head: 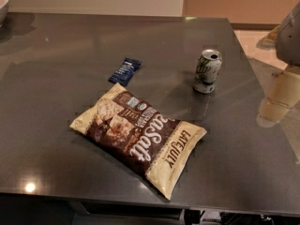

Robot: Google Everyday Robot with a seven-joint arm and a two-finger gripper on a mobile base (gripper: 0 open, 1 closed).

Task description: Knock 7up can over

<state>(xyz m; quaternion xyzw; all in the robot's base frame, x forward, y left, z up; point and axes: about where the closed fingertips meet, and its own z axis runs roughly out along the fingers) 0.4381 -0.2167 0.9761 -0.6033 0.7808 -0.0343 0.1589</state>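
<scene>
The 7up can (207, 71) stands upright on the dark grey table (56, 78), right of centre. It is silver-white with green lettering and an open top. My gripper (273, 108) is the pale, cream-coloured part at the right edge of the camera view, hanging under a grey arm segment (289, 34). It is to the right of the can and a little nearer the camera, well apart from it and touching nothing.
A large brown and cream chip bag (139, 140) lies flat in front of the can. A small dark blue snack wrapper (124, 71) lies left of the can. A bowl's rim (3, 3) shows at the far left corner. The table's right edge runs near the arm.
</scene>
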